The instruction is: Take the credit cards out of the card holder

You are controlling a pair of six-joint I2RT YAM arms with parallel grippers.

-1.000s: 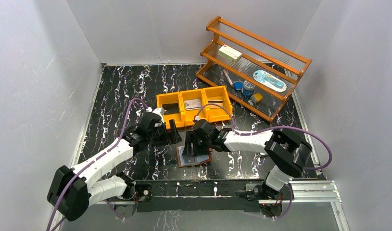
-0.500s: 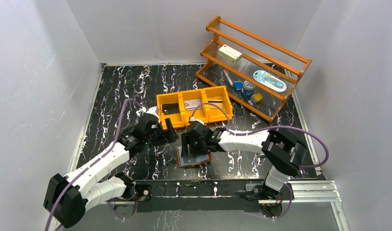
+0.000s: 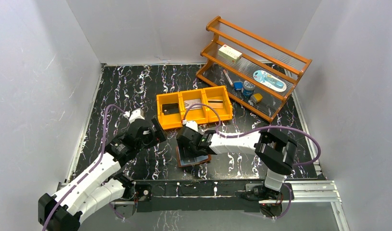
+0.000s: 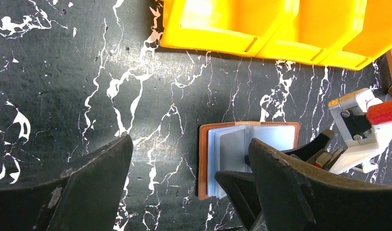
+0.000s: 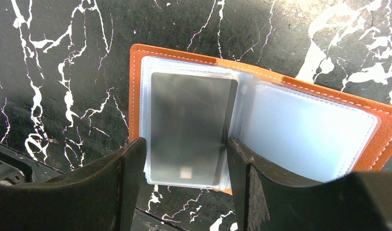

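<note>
Card holder is lying open and flat on the surface, just in front of the arm bases, clear sleeves facing up. One silvery credit card is seen in the left-hand sleeve.

Right end effector: jaws apart, straddling that card's long edges, nothing clamped. Left end effector: jaws apart, empty, held over the surface beside the holder.

Handling, as judged: the card is thin, stiff and slick; the sleeve is soft and the holder light, so it is likely to be dragged or lifted along with the card. The card is best pinched at an exposed edge with the leather pinned down. The sleeve mouth cannot be made out.

Orange bin: dark card in the left compartment, grey card in the middle, thin dark item in the right, unidentifiable.
</note>
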